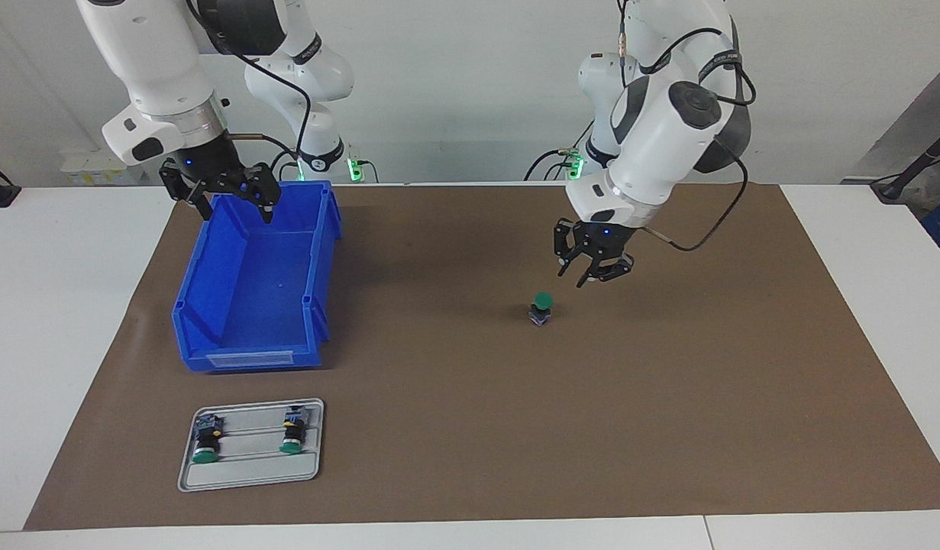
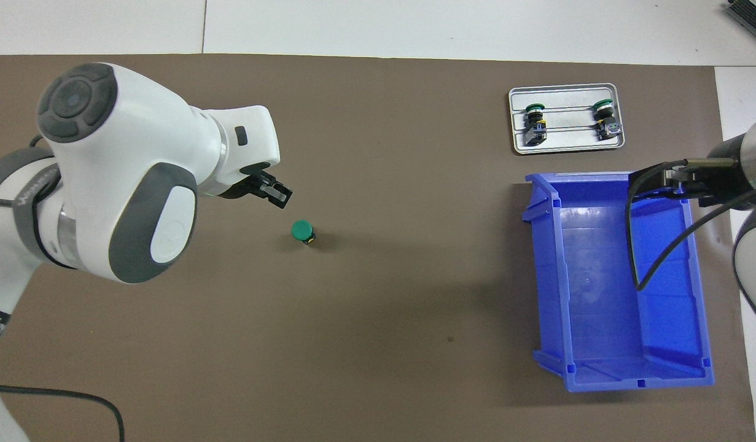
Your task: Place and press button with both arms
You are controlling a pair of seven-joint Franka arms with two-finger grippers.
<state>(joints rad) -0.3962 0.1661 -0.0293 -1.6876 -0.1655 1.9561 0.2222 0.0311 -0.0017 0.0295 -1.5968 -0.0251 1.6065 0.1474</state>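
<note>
button: the green-capped button (image 1: 542, 308) stands upright on the desk mat, cap up, so we'd press straight down its axis
left hand: the left hand (image 1: 594, 269) hangs up in the air just beside it, toward our left arm's end; its fingers are partly closed
right hand: the right hand (image 1: 235, 205) waits spread over the blue bin (image 1: 210, 305), well apart
nearer: left, easily

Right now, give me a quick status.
Left gripper above mat beside button. Right gripper open over bin. Button upright, nothing blocking.
</note>
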